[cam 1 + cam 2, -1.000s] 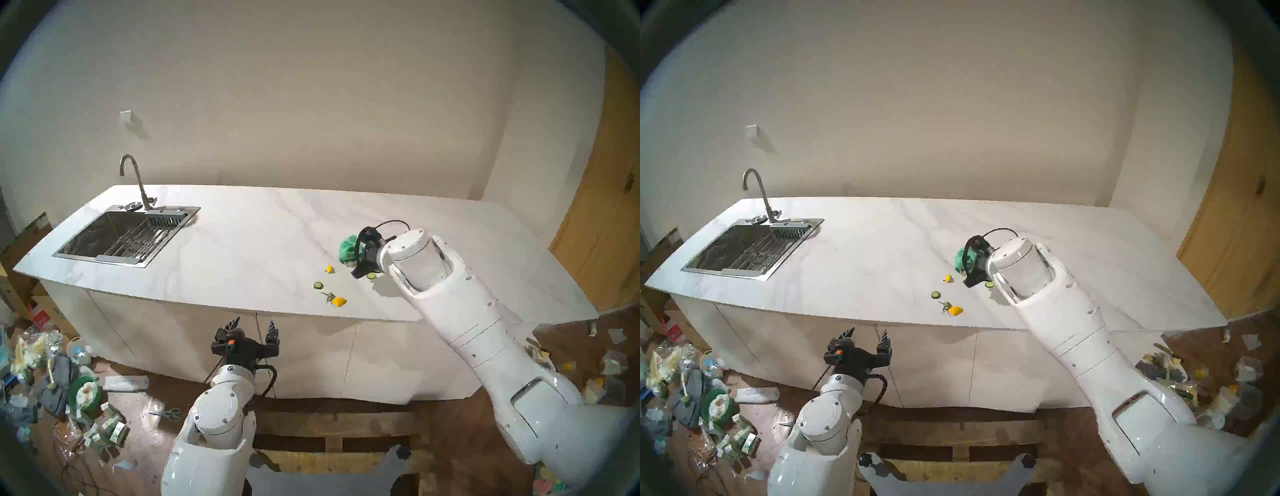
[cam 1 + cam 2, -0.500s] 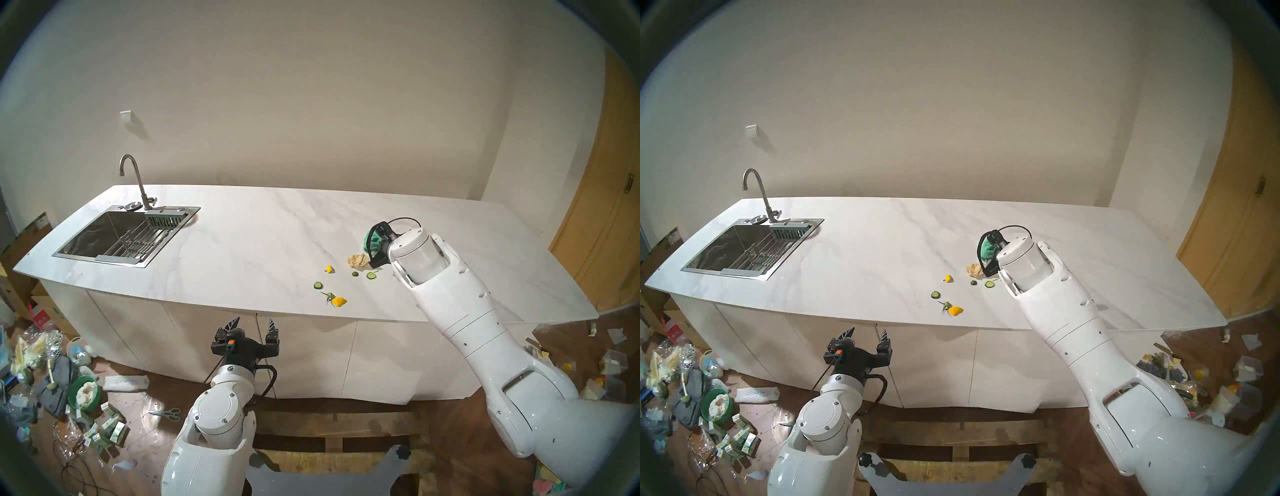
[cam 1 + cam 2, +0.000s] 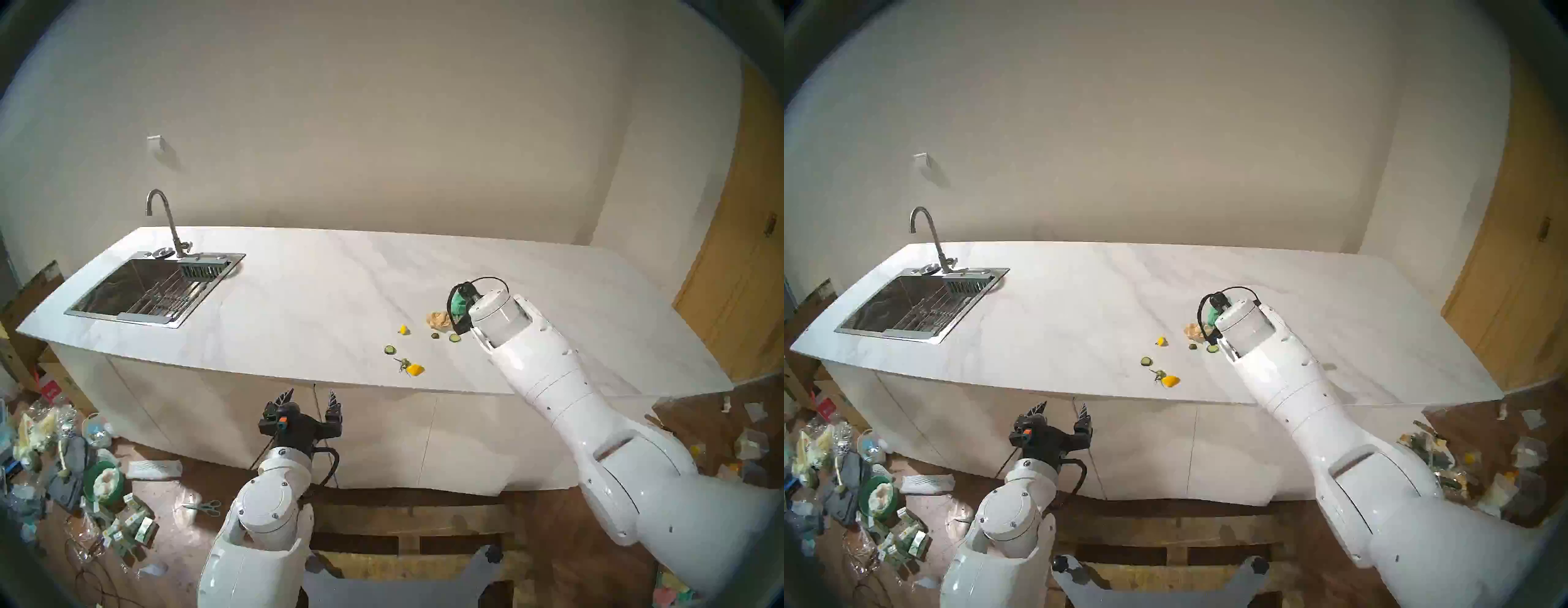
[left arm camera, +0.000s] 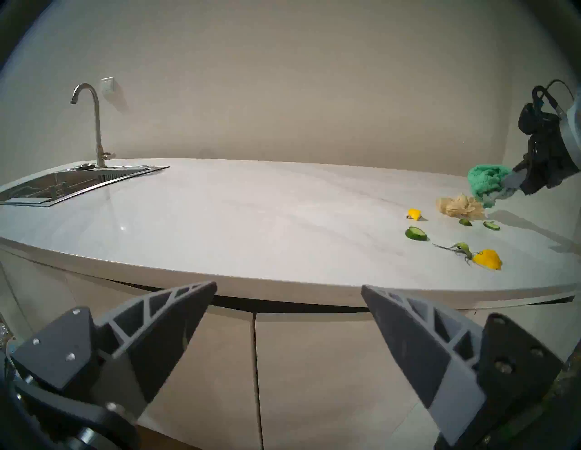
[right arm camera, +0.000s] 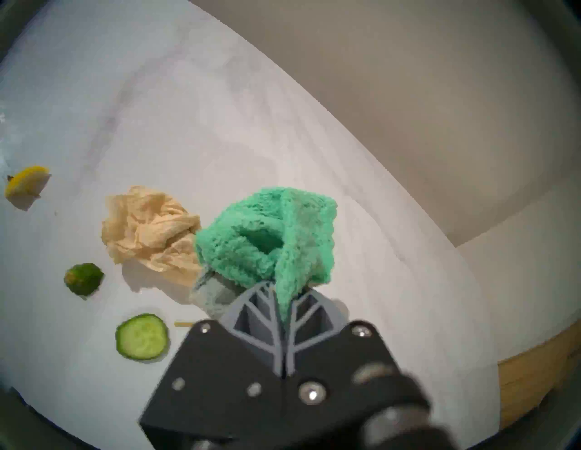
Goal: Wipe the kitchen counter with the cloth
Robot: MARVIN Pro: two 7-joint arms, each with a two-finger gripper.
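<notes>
The kitchen counter (image 3: 318, 297) is a long white marble-look slab with a steel sink at its left end. My right gripper (image 5: 284, 295) is shut on the teal-green fuzzy cloth (image 5: 267, 235), which bunches out past the fingertips. The cloth (image 3: 459, 302) hangs low over the counter's right half, just right of a tan paper wad (image 3: 439, 319). I cannot tell whether it touches the slab. The cloth also shows in the left wrist view (image 4: 485, 180). My left gripper (image 3: 312, 397) is open and empty, below the counter's front edge, before the cabinet fronts.
Cucumber slices (image 3: 389, 349) (image 3: 454, 338), a small green scrap (image 3: 435, 335), yellow pieces (image 3: 404, 329) (image 3: 415, 370) and a green sprig lie left and in front of the cloth. The sink (image 3: 152, 288) and faucet (image 3: 167, 220) are far left. Litter covers the floor on both sides.
My right gripper carried the cloth to the right, off the tan wad and the small green scrap, which now show. Then it shifted slightly nearer. The left arm has not moved.
</notes>
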